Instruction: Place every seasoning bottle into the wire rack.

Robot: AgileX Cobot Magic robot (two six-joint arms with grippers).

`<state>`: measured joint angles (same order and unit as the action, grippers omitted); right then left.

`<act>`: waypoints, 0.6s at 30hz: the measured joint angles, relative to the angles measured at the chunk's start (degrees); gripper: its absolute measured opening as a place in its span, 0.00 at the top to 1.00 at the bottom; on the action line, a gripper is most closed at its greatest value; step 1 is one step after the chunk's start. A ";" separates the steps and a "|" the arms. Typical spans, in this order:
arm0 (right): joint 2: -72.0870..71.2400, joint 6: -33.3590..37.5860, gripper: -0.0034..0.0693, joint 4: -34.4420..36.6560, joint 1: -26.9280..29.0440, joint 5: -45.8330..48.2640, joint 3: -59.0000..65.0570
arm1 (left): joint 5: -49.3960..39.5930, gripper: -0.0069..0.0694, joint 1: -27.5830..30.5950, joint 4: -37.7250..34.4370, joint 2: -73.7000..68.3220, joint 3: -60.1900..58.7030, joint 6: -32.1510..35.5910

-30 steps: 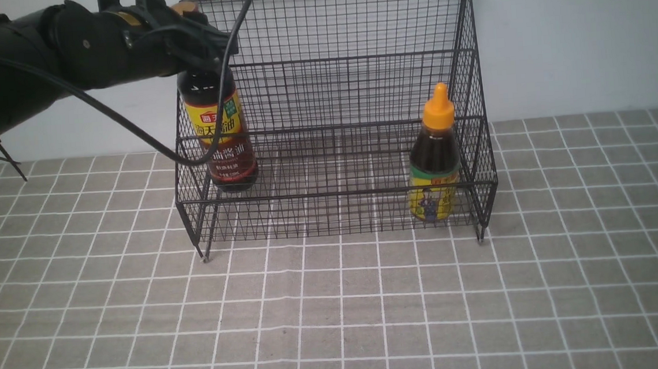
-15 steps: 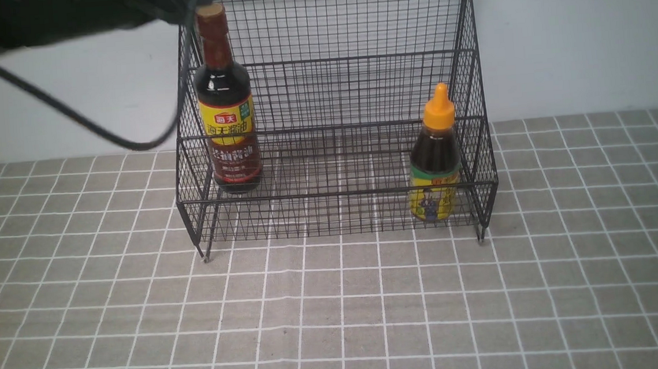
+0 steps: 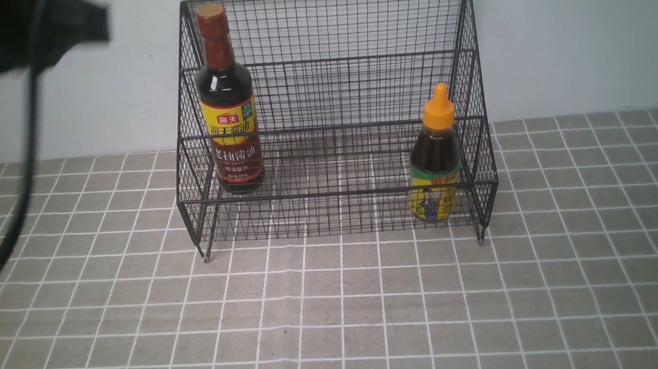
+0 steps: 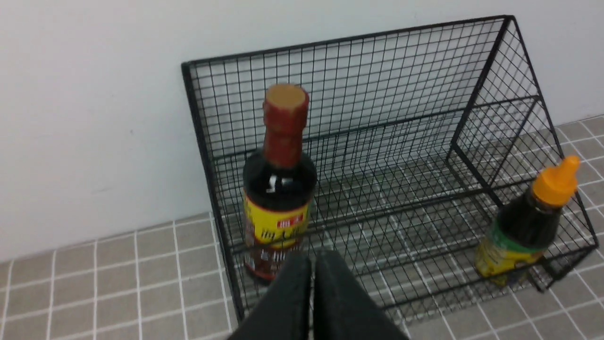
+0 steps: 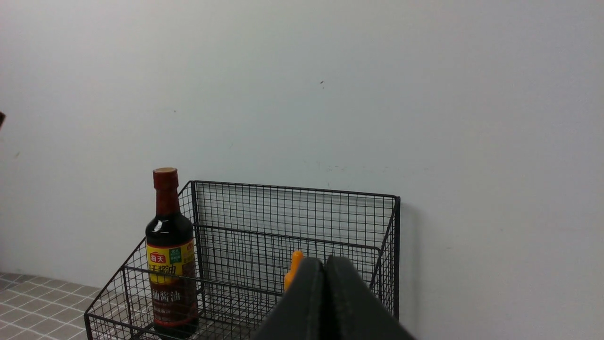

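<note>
Two Bottles, One Rack: Both Seasonings Inside the Wire Mesh

At the far left, one arm, the left arm (image 3: 23,32), shows in the front view as a dark, blurred shape, with one dark cable (image 3: 30,170) curving down beside it. Its left gripper (image 4: 309,259) is fully closed, with its two fingertips together and nothing held between them; it is well apart from both bottles.

To the right of that arm, one black wire rack (image 3: 335,194) stands on the grey tiled surface (image 3: 316,336), close to one pale wall (image 3: 579,34). Two of its small feet show at the near edge, one toward each end.

The rack holds two seasoning bottles, one at each side. The first, the tall bottle (image 3: 228,122), stands upright inside the left end. It has one brown cap, one long neck and one yellow-and-red label. The second, the short bottle (image 3: 434,154), is inside the right end, leaning slightly to the right, with one orange nozzle cap and one yellow-green label. A wide stretch of the rack lies between the two, and the short bottle's base sits nearer than the tall one's. Which tier bears each bottle is hard to tell through the mesh.

The second of the two grippers, the right gripper (image 5: 330,264), is also fully closed and grips nothing.
</note>
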<state>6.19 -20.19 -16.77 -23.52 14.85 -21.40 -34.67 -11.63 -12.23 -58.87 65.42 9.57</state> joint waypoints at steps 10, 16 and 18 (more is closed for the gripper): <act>0.00 0.00 0.97 0.00 0.00 0.00 0.00 | 5.72 0.92 0.00 -1.12 27.05 -27.72 -0.50; 0.00 -0.01 0.97 0.00 0.00 0.00 0.00 | 4.70 0.92 0.00 -1.32 38.11 -35.25 -0.50; 0.00 -0.01 0.97 0.00 0.00 0.00 0.00 | 4.45 0.92 0.00 -1.40 39.47 -36.06 -0.50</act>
<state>6.19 -20.20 -16.77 -23.52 14.85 -21.40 -30.23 -11.63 -13.63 -19.40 29.36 9.06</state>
